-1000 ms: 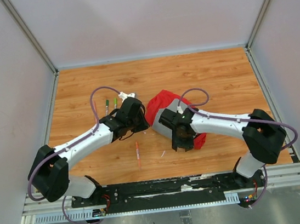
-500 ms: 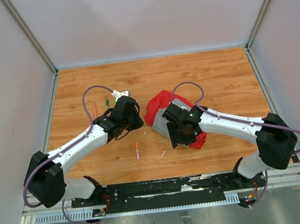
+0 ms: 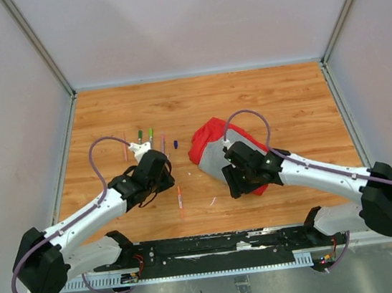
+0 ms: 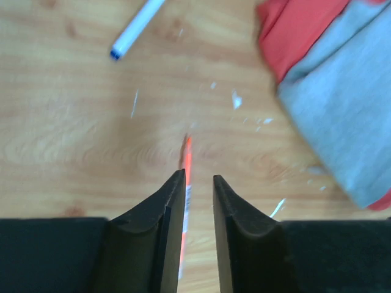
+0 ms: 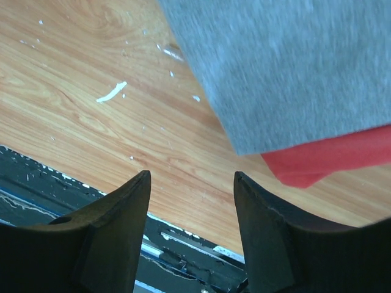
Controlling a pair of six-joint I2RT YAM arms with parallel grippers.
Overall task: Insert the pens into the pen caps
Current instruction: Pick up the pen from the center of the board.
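From above, a loose row of pens (image 3: 150, 134) lies in the left half of the bench (image 3: 283, 92), about midway between its far and near edges. The green ones are capped, and a small blue cap lies loose beside the row. An orange pen (image 3: 179, 195) lies alone, closer to the near edge. The left arm (image 3: 83, 219) has its jaws just beside it, and the right arm (image 3: 315, 170) has its jaws over the cloth (image 3: 210, 141). Nothing is held, so most of the job looks undone.

Left wrist: the jaws are slightly parted and empty. The orange pen lies on the bench beneath, in line with the gap and partly hidden by one finger. A blue-tipped pen (image 4: 137, 27) lies well beyond.

Right wrist: the jaws are wide apart and empty, with bare bench between them. No pen or cap shows.
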